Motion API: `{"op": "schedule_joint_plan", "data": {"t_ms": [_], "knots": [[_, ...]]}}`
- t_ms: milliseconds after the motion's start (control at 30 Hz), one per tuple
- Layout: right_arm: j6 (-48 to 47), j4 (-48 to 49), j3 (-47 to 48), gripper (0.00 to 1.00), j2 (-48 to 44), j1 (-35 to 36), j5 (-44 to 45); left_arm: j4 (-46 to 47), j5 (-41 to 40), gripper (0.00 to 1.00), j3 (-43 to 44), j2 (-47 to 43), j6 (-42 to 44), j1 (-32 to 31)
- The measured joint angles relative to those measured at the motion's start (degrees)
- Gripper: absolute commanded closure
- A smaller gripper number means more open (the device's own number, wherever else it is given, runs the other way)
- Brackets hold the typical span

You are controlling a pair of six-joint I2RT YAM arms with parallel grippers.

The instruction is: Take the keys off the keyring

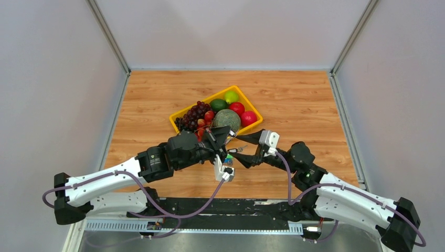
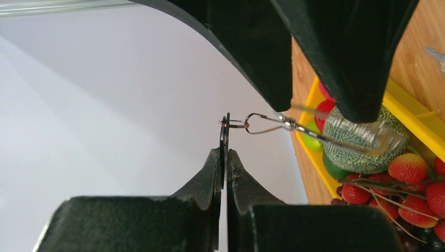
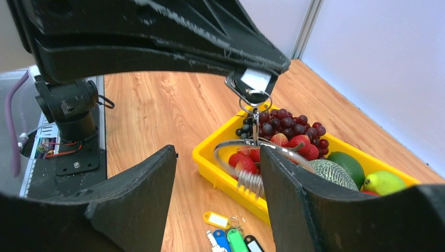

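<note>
My left gripper is shut on a thin black tag and holds it above the table. A clip hangs from the tag and carries the silvery wire keyring, which has a bunch of bare silver keys on it. My right gripper is open. The keyring and its keys hang between its fingers, close to the right finger. In the top view both grippers meet near the tray's front, the left gripper and the right gripper.
A yellow tray of grapes, strawberries, a melon and other fruit stands just behind the grippers. A bunch of keys with yellow, blue, green and black plastic tags lies on the wooden table under the right gripper. A silver key lies beside the tray.
</note>
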Motion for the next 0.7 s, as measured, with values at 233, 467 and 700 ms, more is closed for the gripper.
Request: {"op": "schedule_joint_plan", "data": {"t_ms": [233,467,700], "knots": [[-0.66,0.87,0.00,0.37,2.21,-0.39,-1.42,0.22,2.32,1.00,-0.11,-1.79,0.44,0.00],[-1.38,1.49,0.31,0.37,2.51,-0.92,-2.27,0.20,4.46,1.00,-0.13,-3.06,0.42,0.00],[-2.99,1.07,2.14,0.39,1.14,-1.05,-3.45,0.02,5.05,1.00,-0.13,-3.30,0.42,0.00]]}}
